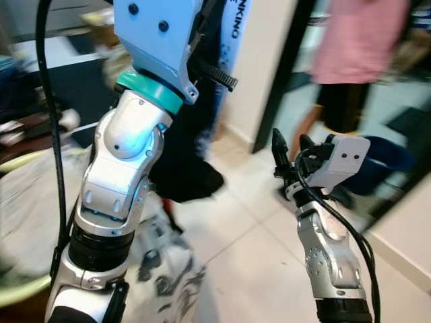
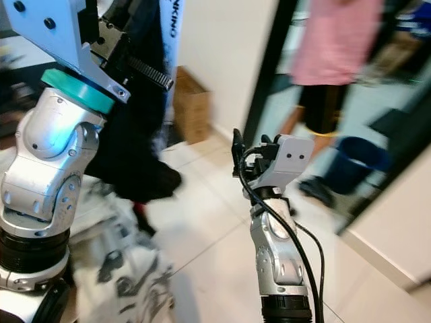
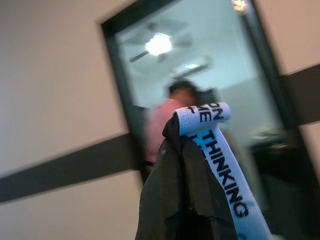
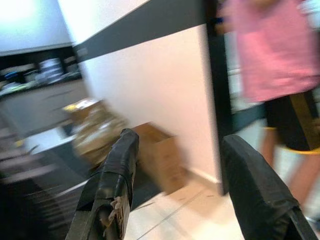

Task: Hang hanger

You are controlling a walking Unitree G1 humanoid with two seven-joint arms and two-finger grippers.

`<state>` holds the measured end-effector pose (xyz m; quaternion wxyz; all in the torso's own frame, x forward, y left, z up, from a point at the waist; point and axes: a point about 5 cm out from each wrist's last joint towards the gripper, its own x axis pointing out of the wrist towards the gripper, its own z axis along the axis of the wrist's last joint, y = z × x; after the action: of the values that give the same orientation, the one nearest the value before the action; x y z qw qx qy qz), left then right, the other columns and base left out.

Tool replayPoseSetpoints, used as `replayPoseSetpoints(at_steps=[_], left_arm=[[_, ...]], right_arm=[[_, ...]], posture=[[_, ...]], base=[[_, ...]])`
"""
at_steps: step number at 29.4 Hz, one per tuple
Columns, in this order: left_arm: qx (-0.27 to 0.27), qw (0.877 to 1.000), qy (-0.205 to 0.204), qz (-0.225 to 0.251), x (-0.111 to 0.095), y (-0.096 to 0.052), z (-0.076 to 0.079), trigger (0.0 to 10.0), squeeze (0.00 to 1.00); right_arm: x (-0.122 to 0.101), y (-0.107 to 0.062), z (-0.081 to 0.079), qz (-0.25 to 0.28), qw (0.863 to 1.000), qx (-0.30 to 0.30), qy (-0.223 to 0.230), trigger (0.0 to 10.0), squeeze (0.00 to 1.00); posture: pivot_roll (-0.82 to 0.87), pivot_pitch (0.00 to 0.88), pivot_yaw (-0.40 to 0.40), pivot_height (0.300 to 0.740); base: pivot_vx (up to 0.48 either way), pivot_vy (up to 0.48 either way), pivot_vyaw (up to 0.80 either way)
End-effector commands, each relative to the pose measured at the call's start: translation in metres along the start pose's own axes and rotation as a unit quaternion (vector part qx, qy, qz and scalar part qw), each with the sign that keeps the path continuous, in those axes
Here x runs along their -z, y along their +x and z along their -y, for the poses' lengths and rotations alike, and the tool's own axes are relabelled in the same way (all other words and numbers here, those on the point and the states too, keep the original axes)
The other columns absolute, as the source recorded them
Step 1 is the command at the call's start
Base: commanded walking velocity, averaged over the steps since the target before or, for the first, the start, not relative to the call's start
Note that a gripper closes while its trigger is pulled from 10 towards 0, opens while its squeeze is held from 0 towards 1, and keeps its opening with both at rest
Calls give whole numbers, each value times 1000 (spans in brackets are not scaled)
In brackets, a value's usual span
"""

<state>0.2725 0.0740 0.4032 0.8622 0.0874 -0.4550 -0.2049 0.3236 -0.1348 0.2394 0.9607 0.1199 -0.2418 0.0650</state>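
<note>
Hanging from the raised left claw [image 1: 202,40] at the upper left of the head frames is a dark garment [image 1: 185,171] with a pale blue strap printed in black letters [image 3: 220,165]; the hanger itself cannot be made out, and whether that claw's fingers are closed on it I cannot tell. The right claw [image 4: 180,170] stands wide and holds nothing, lifted at mid-frame over the pale tiled floor [image 1: 256,269]. No rail or hook is visible, so I judge the step is carrying: keep the load high and steady, clear of the person in the pink top [image 2: 333,40] by the dark door frame [image 2: 266,74]. A brown cardboard box [image 2: 188,104] sits against the wall; its contents are unseen.
</note>
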Motion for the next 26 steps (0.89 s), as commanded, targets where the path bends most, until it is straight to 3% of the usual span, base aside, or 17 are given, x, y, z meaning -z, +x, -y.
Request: replayPoseSetpoints(at_steps=[1,5,11,18,19,20,21,23,24,25,26], left_arm=[[0,998,-37,-41,15,-3,3,10000,0],[3,995,-79,-67,27,-4,5,10000,0],[22,987,-98,-127,49,-9,12,10000,0],[17,975,-79,-208,73,-19,14,10000,0],[16,969,-78,-233,82,-24,14,10000,0],[20,961,-73,-265,95,-43,12,10000,0],[20,961,-73,-265,95,-43,12,10000,0],[39,948,-61,-311,114,-81,17,10000,0],[39,948,-61,-311,114,-81,17,10000,0],[45,940,-62,-334,122,-101,23,10000,0],[45,940,-62,-334,122,-101,23,10000,0]], right_arm=[[3,-3,1,-8,1000,5,-1,10000,0],[4,-4,2,-10,1000,9,-2,10000,0],[6,-4,3,-12,1000,10,-17,10000,0],[9,-7,0,-14,999,2,-45,10000,0],[10,-9,1,-16,998,0,-58,10000,0],[13,-13,2,-21,997,-3,-75,10000,0],[13,-13,2,-21,997,-3,-75,10000,0],[20,-23,9,-38,994,-2,-100,10000,0],[20,-23,9,-38,994,-2,-100,10000,0],[26,-31,14,-53,992,1,-114,10000,0],[26,-31,14,-53,992,1,-114,10000,0]], posture=[[-59,103,39,740],[-59,103,39,740],[-60,104,39,740],[-71,106,46,740],[-71,106,46,740],[-83,111,47,740],[-83,111,47,740],[-90,114,47,740],[-90,114,47,740],[-95,117,48,740],[-95,117,48,740]], base=[[0,0,-788],[0,0,-786],[0,0,-781],[0,0,-783],[0,0,-781],[0,0,-781],[0,0,-781],[0,0,-781],[0,0,-781],[0,0,-781],[0,0,-781]])
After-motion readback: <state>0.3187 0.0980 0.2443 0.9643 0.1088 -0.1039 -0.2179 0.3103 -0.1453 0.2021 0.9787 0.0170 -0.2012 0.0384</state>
